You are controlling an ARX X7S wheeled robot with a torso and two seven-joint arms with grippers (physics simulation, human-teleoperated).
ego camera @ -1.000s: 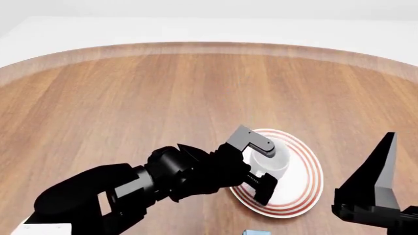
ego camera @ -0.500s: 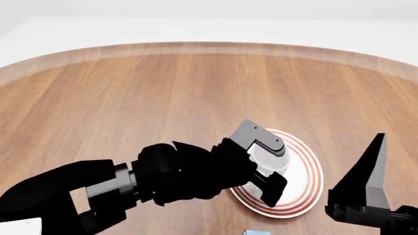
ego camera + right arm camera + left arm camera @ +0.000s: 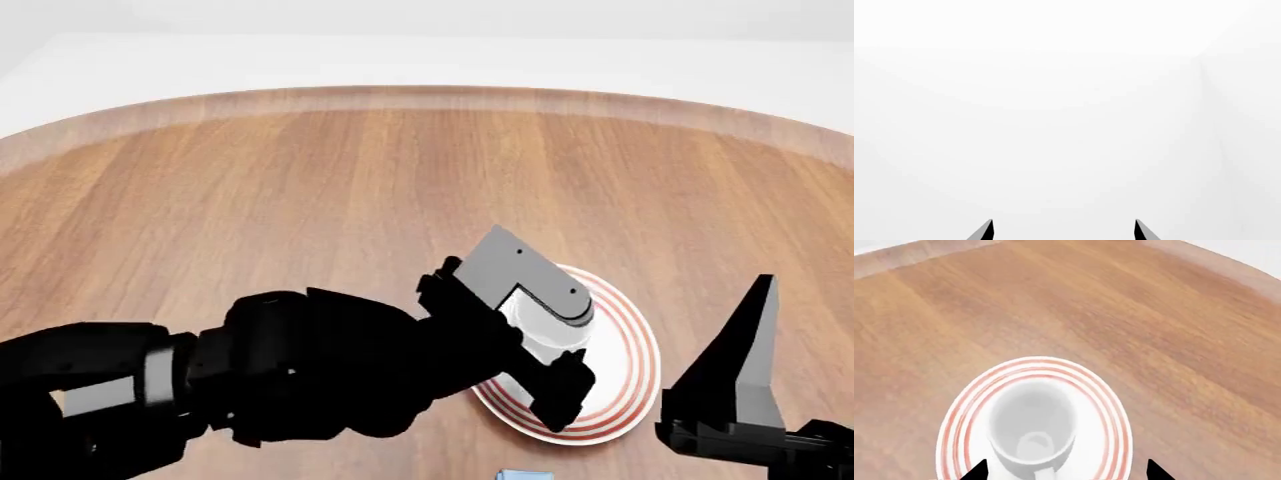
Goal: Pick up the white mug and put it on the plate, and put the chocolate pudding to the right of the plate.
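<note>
- Nearest, at the lower edge of the head view: a sliver of the chocolate pudding (image 3: 525,474), light blue, just in front of the plate and not yet to its right.
- Low at the right: right claw (image 3: 742,395) pointing upward, well clear of the bench; fingertips spread apart in the right wrist view, nothing between them, only blank white beyond.
- Slightly farther: left claw (image 3: 545,318) now spread wide on either side of the white mug (image 3: 551,328), lifted and drawn back compared with a second ago, when the fingers sat closer about the mug.
- In the left wrist view: white mug (image 3: 1033,426) standing upright near the middle of the plate (image 3: 1113,405), handle toward the camera, both fingertips apart from its wall.
- Meaning, as a judgement: mug released and first half of the task apparently done; pudding carton next, likely a job for the idle right arm.
- Beyond: bare wooden bench (image 3: 267,190) out to its curved far edge.
</note>
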